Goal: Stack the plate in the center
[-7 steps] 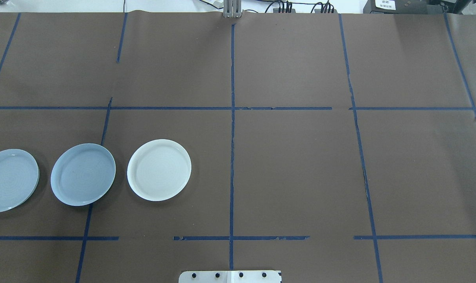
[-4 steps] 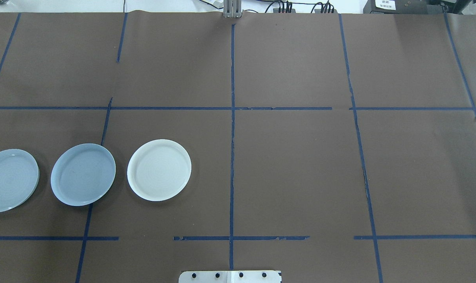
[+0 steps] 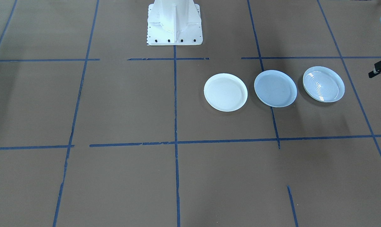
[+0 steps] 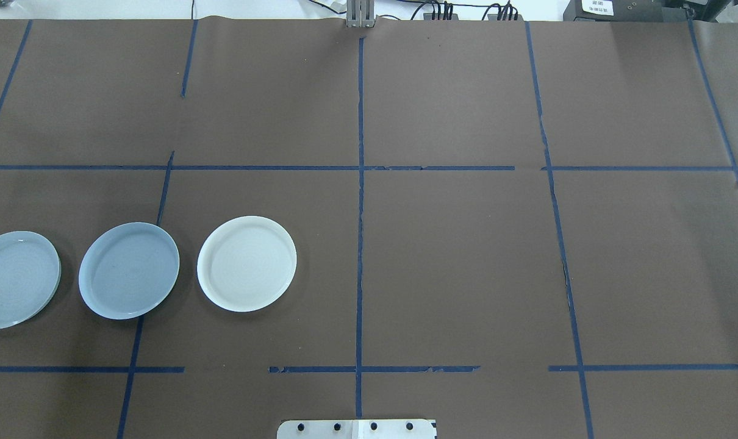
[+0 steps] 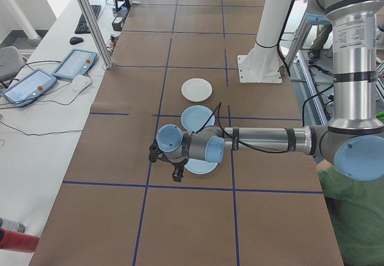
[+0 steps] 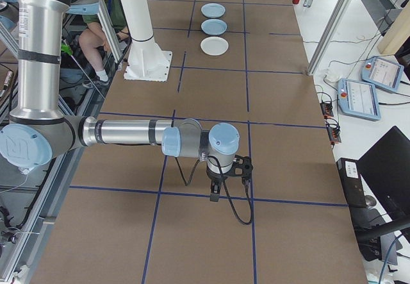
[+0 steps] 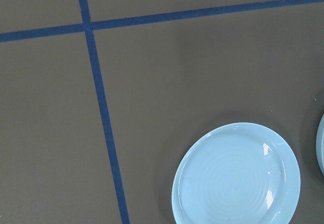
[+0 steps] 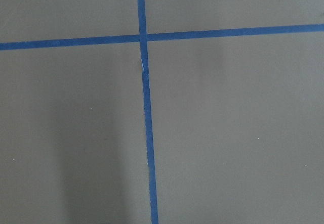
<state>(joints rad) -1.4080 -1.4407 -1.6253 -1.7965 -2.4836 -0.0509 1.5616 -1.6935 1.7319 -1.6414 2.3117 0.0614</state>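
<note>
Nothing is seen to have moved since the earlier overhead frames; three plates stay in a row, apart, unstacked. Blue-grey plate (image 4: 128,271) is placed in the middle, between white plate (image 4: 247,263) and ringed plate (image 4: 16,279), on the brown table (image 4: 454,256). Left gripper (image 5: 173,171) is held over the ringed plate; right gripper (image 6: 215,191) is well apart. Neither finger spacing can be told.
</note>
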